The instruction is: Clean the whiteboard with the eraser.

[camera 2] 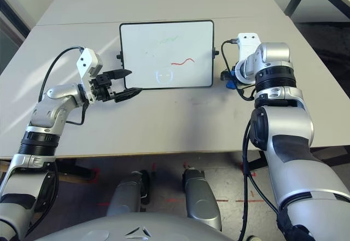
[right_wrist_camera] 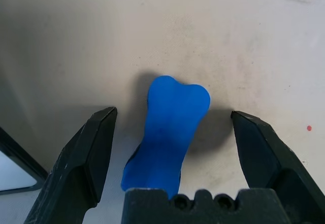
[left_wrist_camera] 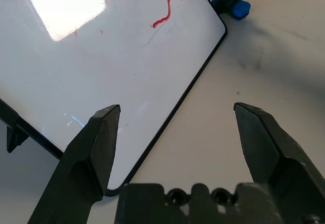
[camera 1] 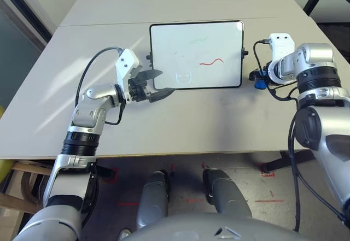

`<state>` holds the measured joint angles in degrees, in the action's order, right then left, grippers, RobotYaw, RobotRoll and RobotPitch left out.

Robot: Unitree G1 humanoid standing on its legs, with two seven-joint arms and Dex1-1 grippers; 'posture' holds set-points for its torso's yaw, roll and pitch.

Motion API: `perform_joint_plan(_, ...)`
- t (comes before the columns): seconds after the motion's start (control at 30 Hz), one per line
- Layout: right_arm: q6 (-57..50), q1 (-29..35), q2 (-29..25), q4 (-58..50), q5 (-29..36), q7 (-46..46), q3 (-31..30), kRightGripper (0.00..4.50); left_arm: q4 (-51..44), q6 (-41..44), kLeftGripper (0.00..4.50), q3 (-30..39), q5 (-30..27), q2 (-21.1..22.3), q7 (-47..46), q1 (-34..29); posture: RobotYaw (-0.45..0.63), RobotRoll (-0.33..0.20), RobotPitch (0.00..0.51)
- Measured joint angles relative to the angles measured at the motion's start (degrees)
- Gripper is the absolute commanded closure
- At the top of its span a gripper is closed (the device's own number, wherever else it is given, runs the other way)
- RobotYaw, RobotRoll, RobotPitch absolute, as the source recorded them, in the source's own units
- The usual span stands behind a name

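"While you look at the whiteboard, tell me, where is the eraser?"

"Just beside the whiteboard, off its right side. It's the small blue block, pinched in at the middle, lying on the desk."

"Does the right hand have hold of it?"

"No. That hand is out past the whiteboard's right edge, spread wide, with one finger on each side of the eraser. I can see a gap on both sides, so neither finger is touching it."

"And the left hand?"

"Spread as well, with nothing pinched in it. It's at the whiteboard's near left corner, and from the wrist you see that corner between the fingers. Whether it touches the board, I can't tell."

"What's on the whiteboard itself?"

"A wavy red line, right of the middle and the boldest of the marks. There's a faint green scribble farther back, and a pale bluish drawing close to the near edge."

"Anything along its sides?"

"A small black knob on the right, and another on the left."
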<state>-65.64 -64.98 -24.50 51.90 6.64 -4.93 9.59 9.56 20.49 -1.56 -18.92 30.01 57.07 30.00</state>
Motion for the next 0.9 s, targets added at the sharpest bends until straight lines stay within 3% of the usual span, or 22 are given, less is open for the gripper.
perform_joint_plan(0.2,0.41,0.00,0.01,0.28,-0.05,0.34,0.02,0.04,-0.27,0.02,0.00,0.00,0.00,-0.19,-0.21,-0.24,-0.18,0.000,0.156)
perform_joint_plan(0.3,0.36,0.00,0.03,0.27,0.05,0.32,0.07,0.61,-0.30,0.04,0.00,0.00,-0.01,-0.27,-0.46,-0.30,-0.18,0.000,0.157)
perform_joint_plan(0.53,-0.63,-0.04,0.04,0.18,0.01,0.97,0.17,3.13,-0.36,0.03,0.00,0.00,0.00,-0.44,-0.50,-0.30,-0.18,0.000,0.156)
perform_joint_plan(0.63,-1.17,-0.04,0.03,0.03,0.04,1.25,0.49,3.97,-0.36,0.03,0.00,-0.01,0.00,-0.45,-0.49,-0.29,-0.18,0.000,0.155)
perform_joint_plan(0.7,-1.41,-0.04,0.04,-0.19,0.09,1.45,0.79,4.17,-0.35,0.03,0.00,0.00,0.00,-0.45,-0.49,-0.28,-0.18,0.000,0.154)
perform_joint_plan(0.9,-2.49,0.43,0.04,-1.96,0.06,1.60,0.89,4.17,-0.14,0.02,0.00,0.00,0.01,-0.44,-0.49,0.09,-0.18,0.000,0.148)
